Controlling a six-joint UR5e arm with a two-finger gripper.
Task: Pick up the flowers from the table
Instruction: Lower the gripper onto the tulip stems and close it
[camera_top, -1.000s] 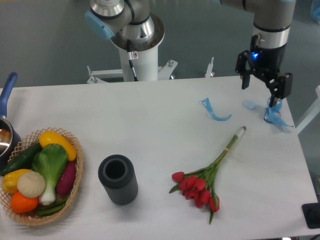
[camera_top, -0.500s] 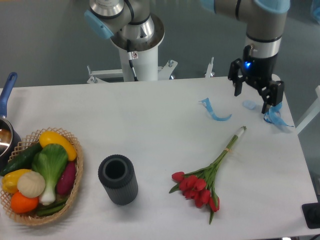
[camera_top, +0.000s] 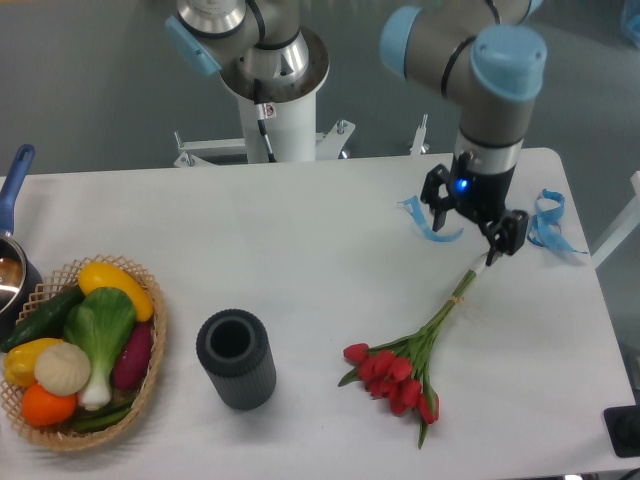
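One gripper (camera_top: 468, 222), jaws spread and holding nothing, hangs over the far stem end of the flowers (camera_top: 408, 362). Flowers lie flat on the white counter (camera_top: 300, 240), right of centre, heads near. Blue ribbon scraps (camera_top: 548, 222) far right; dark cylinder (camera_top: 236, 359) and vegetable basket (camera_top: 84, 350) left.

White table (camera_top: 300, 250) bears flowers (camera_top: 410, 355), vegetable basket (camera_top: 85, 350), black cylinder (camera_top: 236, 358), blue ribbons (camera_top: 548, 222)

We see gripper (camera_top: 466, 225) shifted left and lower in frame, away from right-edge blue ribbon (camera_top: 548, 222), now over stem end of flowers (camera_top: 412, 353), fingers spread.
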